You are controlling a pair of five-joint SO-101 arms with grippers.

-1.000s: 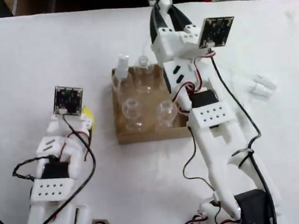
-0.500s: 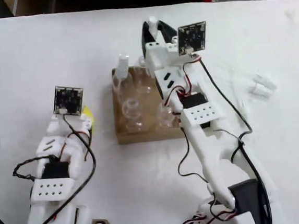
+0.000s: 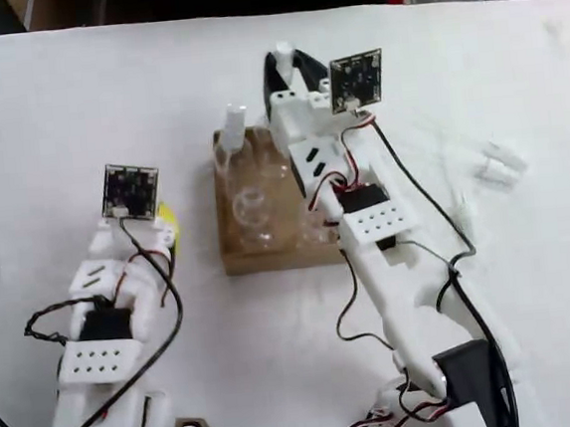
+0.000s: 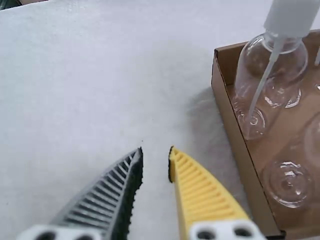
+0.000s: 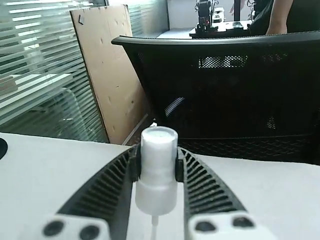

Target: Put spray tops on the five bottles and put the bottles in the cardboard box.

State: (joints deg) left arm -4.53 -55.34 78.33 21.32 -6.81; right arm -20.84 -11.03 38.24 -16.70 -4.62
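Right gripper (image 3: 287,63): it sits over the far edge of the box, and its black fingers (image 5: 210,192) are clamped on a spray top.
Spray top (image 5: 157,175): white, upright between those fingers, with its thin tube hanging below.
Left gripper (image 4: 155,152): near left, low over the table and left of the box. Its grey finger (image 4: 107,195) and yellow finger (image 4: 197,195) are a little apart and grasp nothing.
Box (image 3: 269,260): brown cardboard, in the middle of the table between the two arms. The right arm reaches across its right side.
Capped bottle (image 3: 228,156): clear, upright in the far left corner of the box, with a white spray top already on it. Its tube shows inside in the left wrist view.
Open bottle (image 3: 251,208): clear, upright in the near left part of the box, its neck bare. The right arm partly hides the bottles further right.
White pieces (image 3: 500,162): they lie on the cloth to the right, well apart from the box. I cannot tell what they are.
Table (image 3: 76,102): covered with a white cloth.
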